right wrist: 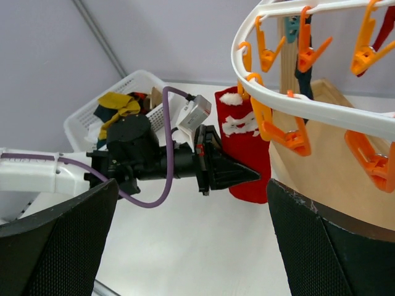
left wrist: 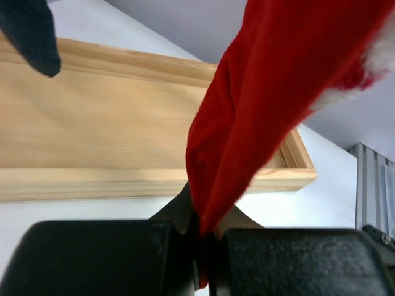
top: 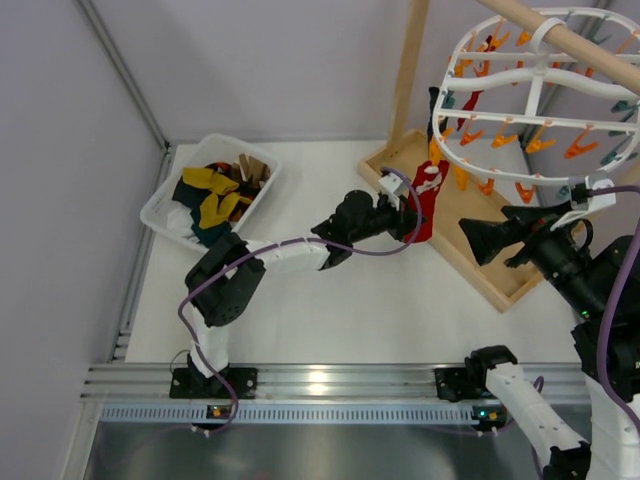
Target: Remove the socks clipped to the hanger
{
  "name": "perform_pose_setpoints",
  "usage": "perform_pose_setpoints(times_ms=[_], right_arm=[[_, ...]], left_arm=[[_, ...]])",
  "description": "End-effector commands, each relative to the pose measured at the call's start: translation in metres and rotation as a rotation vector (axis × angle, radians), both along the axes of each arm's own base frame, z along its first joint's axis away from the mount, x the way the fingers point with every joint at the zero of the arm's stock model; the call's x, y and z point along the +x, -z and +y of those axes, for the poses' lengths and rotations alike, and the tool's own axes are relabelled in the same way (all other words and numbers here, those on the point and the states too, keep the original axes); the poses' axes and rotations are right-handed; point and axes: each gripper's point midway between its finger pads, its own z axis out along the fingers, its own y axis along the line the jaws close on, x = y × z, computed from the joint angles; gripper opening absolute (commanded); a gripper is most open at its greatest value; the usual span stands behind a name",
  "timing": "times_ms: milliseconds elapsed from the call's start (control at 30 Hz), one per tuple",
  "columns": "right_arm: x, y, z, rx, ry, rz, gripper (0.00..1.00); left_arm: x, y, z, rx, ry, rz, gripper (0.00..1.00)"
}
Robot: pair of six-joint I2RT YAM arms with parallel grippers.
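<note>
My left pincer is clamped on the lower edge of the red sock. The sock hangs long axis vertical, straight above my grip, from the hanger. My right pincer hovers wide, farther off.

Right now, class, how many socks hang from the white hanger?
3 visible. A red sock at the near left rim, pinched by the left gripper; a dark sock just behind it; apparently a second red sock farther back. The hanger may hide more.
</note>
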Motion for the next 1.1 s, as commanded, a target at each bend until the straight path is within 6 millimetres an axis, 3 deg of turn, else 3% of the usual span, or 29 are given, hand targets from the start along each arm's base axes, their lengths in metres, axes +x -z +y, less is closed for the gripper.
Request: perform_pose_setpoints(times_ms=[0, 67, 100, 133, 167, 233, 267, 300, 333, 400, 467, 533, 567, 600, 800, 933, 1067], right_arm=[[-0.01, -0.029, 0.009, 0.023, -0.061, -0.067, 0.99], [-0.008, -0.031, 0.01, 0.013, -0.069, -0.062, 1.0], [-0.006, -0.029, 0.01, 0.008, -0.066, -0.054, 1.0], [-0.005, -0.029, 0.009, 0.006, -0.06, -0.043, 0.99], [-0.003, -0.029, 0.007, 0.005, -0.046, -0.037, 0.99], [0.001, -0.027, 0.003, 0.008, -0.02, -0.018, 0.99], [0.005, -0.027, -0.003, 0.004, 0.02, -0.01, 1.0], [0.007, -0.027, -0.007, 0.004, 0.045, -0.003, 0.99], [0.008, -0.031, -0.01, -0.005, 0.064, -0.002, 0.99], [0.01, -0.026, -0.019, -0.028, 0.113, 0.037, 0.99], [0.009, -0.036, -0.024, -0.039, 0.14, 0.025, 0.99], [0.008, -0.04, -0.029, -0.054, 0.162, 0.031, 0.99], [0.009, -0.04, -0.032, -0.064, 0.18, 0.041, 0.98], [0.009, -0.039, -0.033, -0.069, 0.182, 0.053, 0.98], [0.009, -0.05, -0.038, -0.087, 0.206, 0.042, 0.96], [0.02, -0.05, -0.041, -0.12, 0.227, 0.085, 0.91], [0.033, -0.045, -0.038, -0.134, 0.218, 0.117, 0.84]], left_arm=[[0.006, -0.055, 0.013, -0.056, -0.206, -0.034, 0.0], [-0.004, -0.063, 0.005, -0.032, -0.216, -0.045, 0.0], [0.002, -0.057, 0.009, 0.009, -0.292, -0.033, 0.0], [-0.006, -0.053, 0.001, 0.042, -0.302, -0.042, 0.0], [-0.006, -0.067, -0.003, 0.039, -0.329, -0.061, 0.0], [-0.016, -0.053, -0.012, 0.129, -0.402, -0.088, 0.0], [-0.017, -0.065, -0.017, 0.124, -0.429, -0.106, 0.0], [-0.031, -0.064, -0.028, 0.14, -0.425, -0.116, 0.0], [-0.031, -0.052, -0.03, 0.193, -0.451, -0.12, 0.0], [-0.04, -0.06, -0.042, 0.196, -0.46, -0.136, 0.0], [-0.039, -0.059, -0.042, 0.222, -0.531, -0.158, 0.0], [-0.051, -0.054, -0.049, 0.258, -0.552, -0.195, 0.0], [-0.049, -0.063, -0.046, 0.252, -0.608, -0.204, 0.0], [-0.058, -0.062, -0.05, 0.261, -0.609, -0.217, 0.0], [-0.07, -0.061, -0.052, 0.309, -0.696, -0.268, 0.0], [-0.075, -0.052, -0.059, 0.374, -0.742, -0.327, 0.0], [-0.082, -0.057, -0.069, 0.393, -0.756, -0.366, 0.0]])
